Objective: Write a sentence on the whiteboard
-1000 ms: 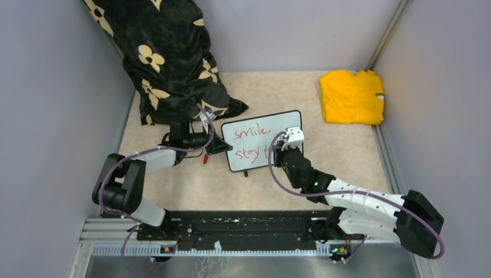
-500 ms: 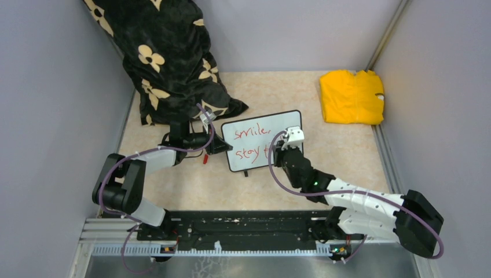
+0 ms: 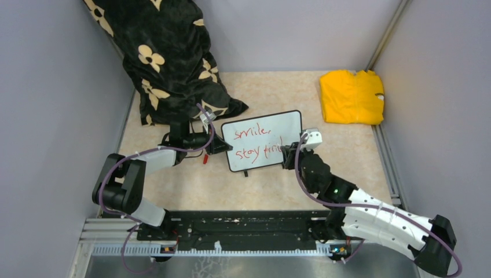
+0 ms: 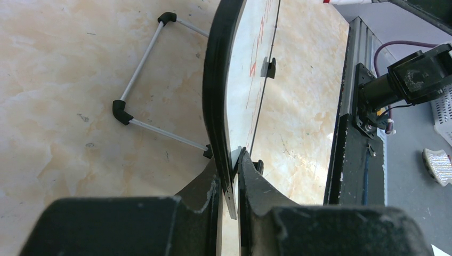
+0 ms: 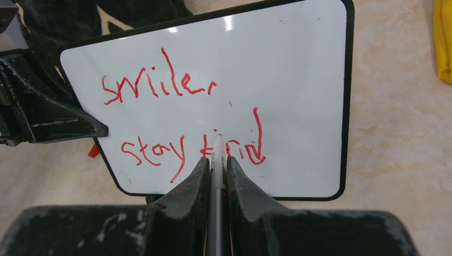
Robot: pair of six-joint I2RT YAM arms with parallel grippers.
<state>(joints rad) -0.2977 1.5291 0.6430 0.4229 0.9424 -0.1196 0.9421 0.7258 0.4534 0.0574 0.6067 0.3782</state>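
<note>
Right wrist | right hand [image 5: 216, 161] clamps marker [image 5: 218, 148] | left hand [image 4: 230, 166] pinches whiteboard [image 5: 298, 64] edge

My right hand [image 5: 216, 161] swallows the marker [image 5: 218, 146] but for its tip, which covers part of the "i" in the last word. From my left wrist the board [image 4: 212, 85] is edge-on, its writing only unreadable red slivers. The yellow cloth [image 5: 442, 42] is cut by the right wrist view's edge.
</note>
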